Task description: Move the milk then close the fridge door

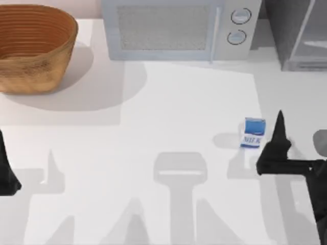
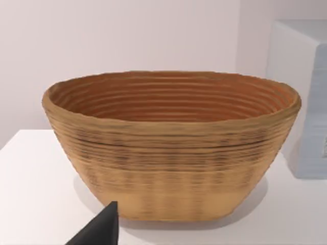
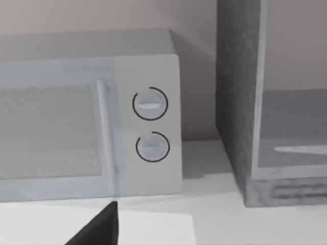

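Milk carton (image 1: 253,133) stands on the white table (image 1: 168,122), toward the right side, front lettering readable from above, gabled top blue. Right gripper (image 1: 279,133) sits just beside the carton on its right, apart from it, nothing pinched; 1 dark finger points toward the back of the table, and whether the fingers are spread or pressed together cannot be told from the top view. Right arm body runs off the right edge of the top view. Right wrist view: 1 dark fingertip (image 3: 99,224) low in view, facing the white microwave (image 3: 87,117) with its 2 round knobs, and next to it the dark grey speckled fridge cabinet (image 3: 237,97), interior open to view. Top view puts the microwave (image 1: 179,28) at the back centre of the table and the fridge (image 1: 299,30) at the back right corner; the pale panel of the fridge door (image 1: 310,35) shows there, though its exact angle is hard to read. Woven basket (image 1: 33,48) sits at the back left, well apart from the carton. Left gripper (image 1: 6,171) is parked at the left edge of the top view, low on the table side; finger state cannot be told. Left wrist view: a fingertip (image 2: 99,229) before the basket (image 2: 171,148), microwave side wall beyond it.
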Motion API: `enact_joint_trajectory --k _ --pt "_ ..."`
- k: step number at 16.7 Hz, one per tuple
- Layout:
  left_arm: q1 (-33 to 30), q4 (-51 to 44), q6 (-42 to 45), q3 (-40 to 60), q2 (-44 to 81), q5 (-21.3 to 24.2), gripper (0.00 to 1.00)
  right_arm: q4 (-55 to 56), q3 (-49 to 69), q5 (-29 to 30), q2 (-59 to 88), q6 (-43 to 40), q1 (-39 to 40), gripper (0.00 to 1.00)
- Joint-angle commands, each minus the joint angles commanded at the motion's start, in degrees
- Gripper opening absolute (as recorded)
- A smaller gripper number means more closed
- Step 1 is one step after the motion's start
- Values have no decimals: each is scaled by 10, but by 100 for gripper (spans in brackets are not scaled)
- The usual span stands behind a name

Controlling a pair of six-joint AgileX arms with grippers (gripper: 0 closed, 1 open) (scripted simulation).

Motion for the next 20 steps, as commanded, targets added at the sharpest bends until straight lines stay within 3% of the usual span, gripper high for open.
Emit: enact_joint_trajectory --k 10,14,20 --pt "0 0 0 0 0 0 100 278 135 11 522 50 -40 100" --pt "0 0 0 0 0 0 100 330 163 7 600 60 -53 100" --pt "0 0 0 0 0 0 100 331 164 6 603 60 -52 100"
